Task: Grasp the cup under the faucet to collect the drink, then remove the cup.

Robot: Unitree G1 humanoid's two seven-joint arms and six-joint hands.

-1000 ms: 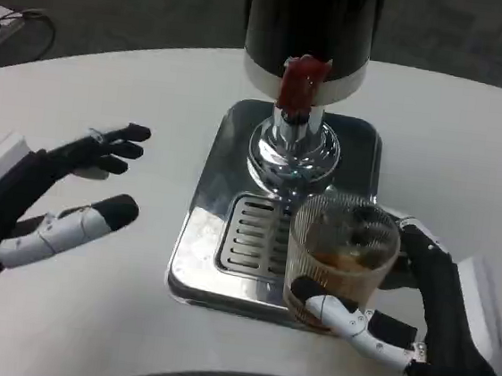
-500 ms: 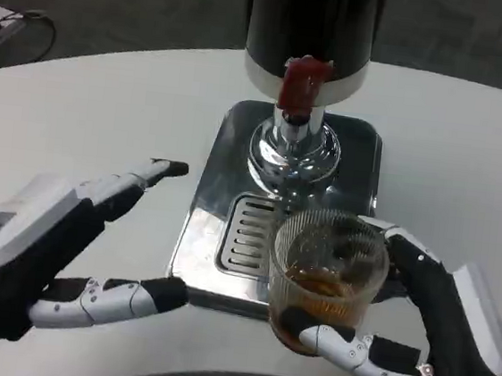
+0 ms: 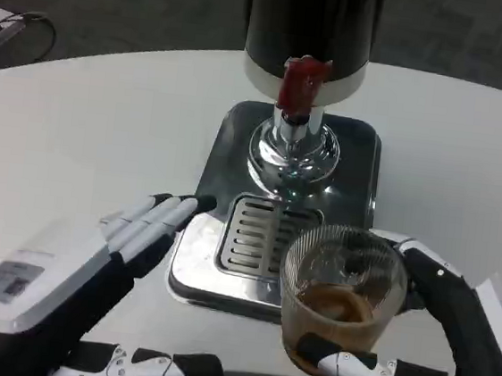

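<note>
Black cable (image 3: 21, 25) lies beyond white table (image 3: 78, 125).

Right hand (image 3: 414, 349): low right of frame, fingers wrapped around the ribbed glass cup (image 3: 341, 292), holding it upright. Left hand (image 3: 88, 288): low left, back upward, fingers extended forward, holding nothing.

The right hand (image 3: 423, 350) grips a ribbed glass cup (image 3: 340, 296) of brown drink at the near right corner of the dispenser's steel drip tray (image 3: 215, 229); the left hand (image 3: 88, 288) hovers open beside its left edge.
</note>
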